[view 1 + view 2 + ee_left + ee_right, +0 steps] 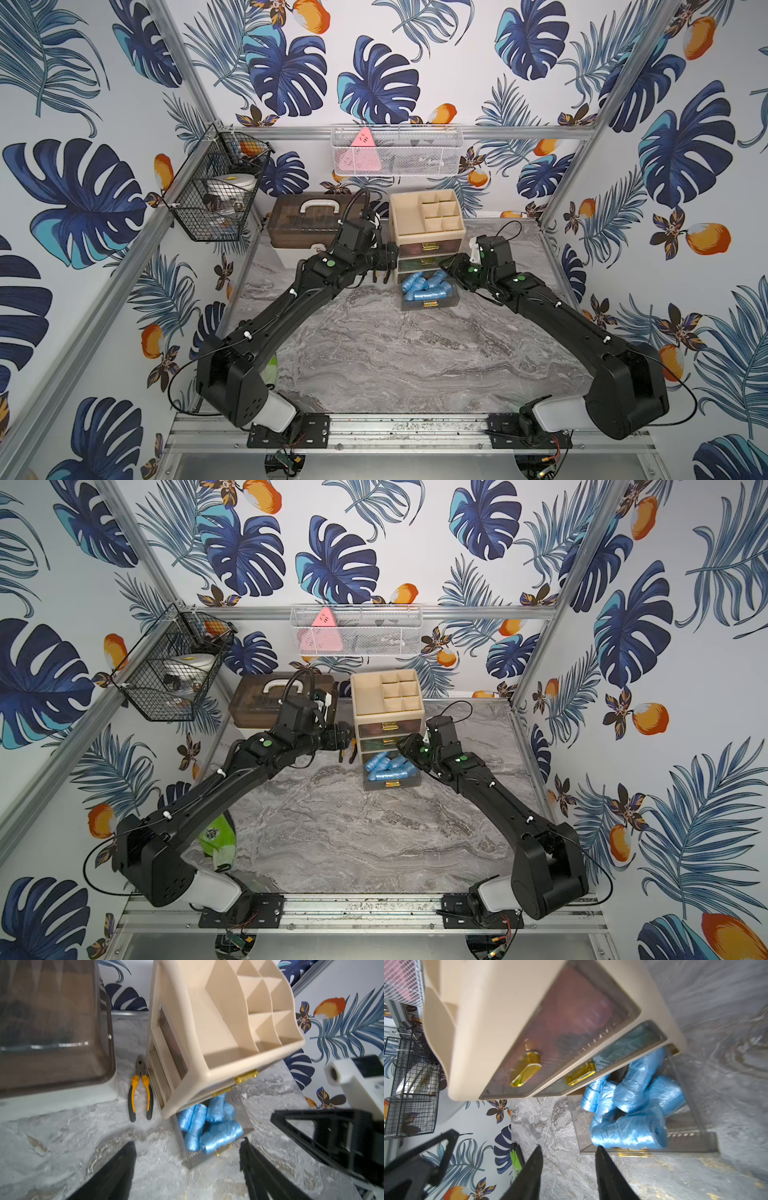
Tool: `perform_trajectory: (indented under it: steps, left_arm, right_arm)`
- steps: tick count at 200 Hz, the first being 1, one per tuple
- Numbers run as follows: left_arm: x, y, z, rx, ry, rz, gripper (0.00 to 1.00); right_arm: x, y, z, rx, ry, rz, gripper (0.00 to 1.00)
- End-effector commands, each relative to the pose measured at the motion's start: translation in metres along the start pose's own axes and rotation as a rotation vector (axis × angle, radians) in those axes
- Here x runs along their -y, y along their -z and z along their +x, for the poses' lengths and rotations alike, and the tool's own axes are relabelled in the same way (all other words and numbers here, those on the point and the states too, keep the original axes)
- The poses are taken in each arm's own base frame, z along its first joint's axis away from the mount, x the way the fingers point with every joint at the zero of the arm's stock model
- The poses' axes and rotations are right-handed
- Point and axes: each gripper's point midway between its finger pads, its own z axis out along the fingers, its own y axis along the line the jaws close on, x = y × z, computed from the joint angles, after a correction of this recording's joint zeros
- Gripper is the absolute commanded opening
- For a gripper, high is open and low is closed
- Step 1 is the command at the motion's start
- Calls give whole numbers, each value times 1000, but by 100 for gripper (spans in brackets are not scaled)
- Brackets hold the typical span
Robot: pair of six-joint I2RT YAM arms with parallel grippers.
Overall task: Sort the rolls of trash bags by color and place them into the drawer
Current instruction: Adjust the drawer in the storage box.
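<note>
**Blue rolls in open bottom drawer; both grippers empty**

Blue rolls of trash bags (424,286) lie piled in the pulled-out bottom drawer (430,306) of the beige drawer unit (424,216).

Right gripper (568,1147): jaws partly apart, nothing between them, near the drawer. In both top views the rolls lie at 8 o'clock from it.

Left gripper (188,1141): jaws wide, empty. The rolls lie at 4 o'clock from it.
</note>
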Motion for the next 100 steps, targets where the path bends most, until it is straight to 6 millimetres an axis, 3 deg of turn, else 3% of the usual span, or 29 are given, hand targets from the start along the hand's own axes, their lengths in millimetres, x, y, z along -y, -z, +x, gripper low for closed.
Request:
perform_trajectory:
  steps: [1, 52, 74, 100]
  left_arm:
    - [3, -14, -16, -25, -40, 8, 82]
    - [3, -63, -53, -26, -66, -43, 77]
    - [9, -67, -68, -10, -114, -61, 70]
    - [30, -51, -84, 21, -201, -81, 67]
  right_arm:
    - [31, 11, 8, -23, 111, 135, 43]
    - [71, 0, 60, -145, 70, 130, 35]
    - [85, -6, 76, -194, 49, 145, 33]
    - [97, -8, 85, -210, 47, 166, 33]
